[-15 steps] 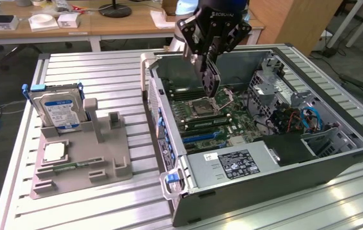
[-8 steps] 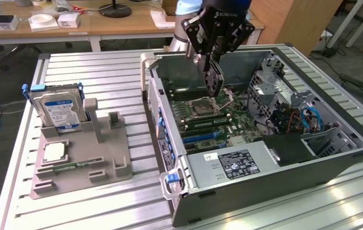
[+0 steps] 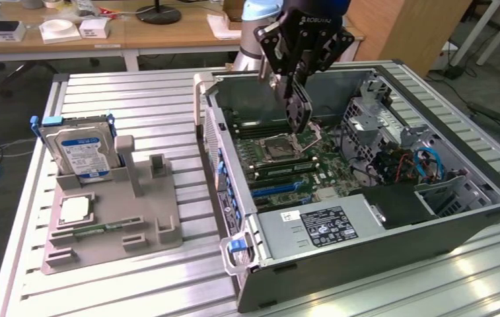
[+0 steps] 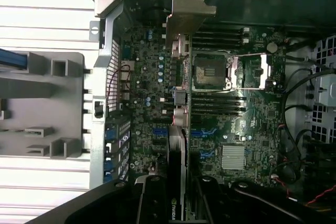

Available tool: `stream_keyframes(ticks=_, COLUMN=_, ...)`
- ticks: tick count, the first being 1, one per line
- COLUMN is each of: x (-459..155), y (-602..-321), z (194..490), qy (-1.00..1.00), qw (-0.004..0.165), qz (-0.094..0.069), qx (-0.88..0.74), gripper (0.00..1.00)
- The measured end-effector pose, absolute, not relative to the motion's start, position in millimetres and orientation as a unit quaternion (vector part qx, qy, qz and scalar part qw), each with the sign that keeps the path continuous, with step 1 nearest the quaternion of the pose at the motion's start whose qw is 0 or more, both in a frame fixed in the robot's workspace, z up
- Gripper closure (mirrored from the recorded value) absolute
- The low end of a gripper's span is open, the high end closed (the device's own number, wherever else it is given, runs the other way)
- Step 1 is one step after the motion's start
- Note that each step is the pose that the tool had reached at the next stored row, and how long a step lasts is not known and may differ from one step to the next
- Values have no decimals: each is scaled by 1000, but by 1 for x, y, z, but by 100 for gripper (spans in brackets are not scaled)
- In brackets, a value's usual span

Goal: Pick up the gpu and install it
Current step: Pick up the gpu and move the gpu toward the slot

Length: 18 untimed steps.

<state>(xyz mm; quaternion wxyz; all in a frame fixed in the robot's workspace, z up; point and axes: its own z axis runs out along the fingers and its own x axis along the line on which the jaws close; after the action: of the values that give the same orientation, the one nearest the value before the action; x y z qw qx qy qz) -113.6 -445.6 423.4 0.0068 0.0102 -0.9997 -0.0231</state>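
While the jaws clamp the gpu (image 3: 296, 109) over the motherboard (image 3: 318, 156), blue slots (image 3: 276, 188) lie at six o'clock. Tilt could make it miss, scraping components.

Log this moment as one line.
gripper: shut on gpu | gpu: hanging over motherboard in open case | install: not seated
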Motion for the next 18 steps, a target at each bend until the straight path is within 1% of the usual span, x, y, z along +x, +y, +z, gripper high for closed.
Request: stream_keyframes(ticks=18, x=-102, y=-446, z=423, qy=-1000, qw=7, qz=-23, qx=11, gripper=74)
